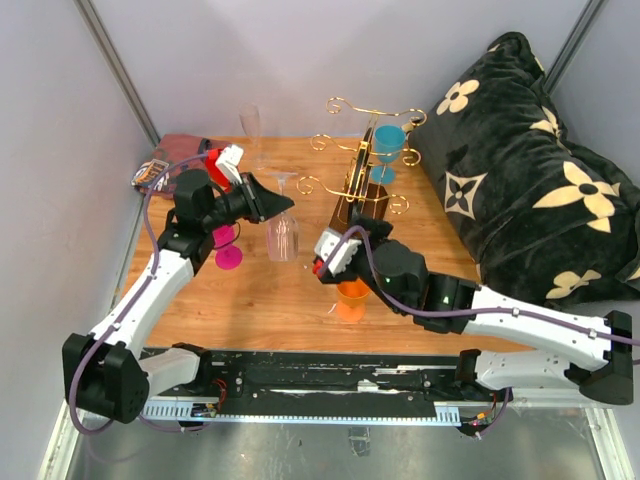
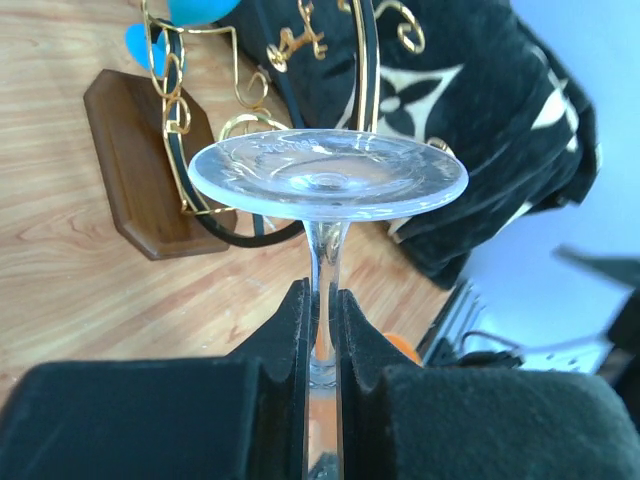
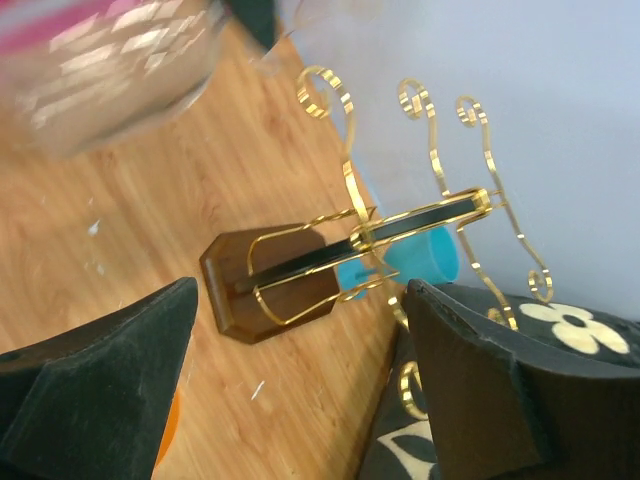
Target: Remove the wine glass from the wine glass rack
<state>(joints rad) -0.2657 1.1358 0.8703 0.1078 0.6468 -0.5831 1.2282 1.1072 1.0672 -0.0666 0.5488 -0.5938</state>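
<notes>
Left arm and right arm: white links, black joints. Purple cable along each. Fingers matte black.

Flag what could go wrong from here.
The left gripper pinches only the thin stem of the wine glass; it may slip or swing. The pink glass stands close by that arm and could be knocked. The open right gripper hangs close to the orange glass and might tip it.

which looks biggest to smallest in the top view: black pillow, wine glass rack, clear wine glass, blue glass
1. black pillow
2. wine glass rack
3. clear wine glass
4. blue glass
The last two look close, so their order is unsure.
</notes>
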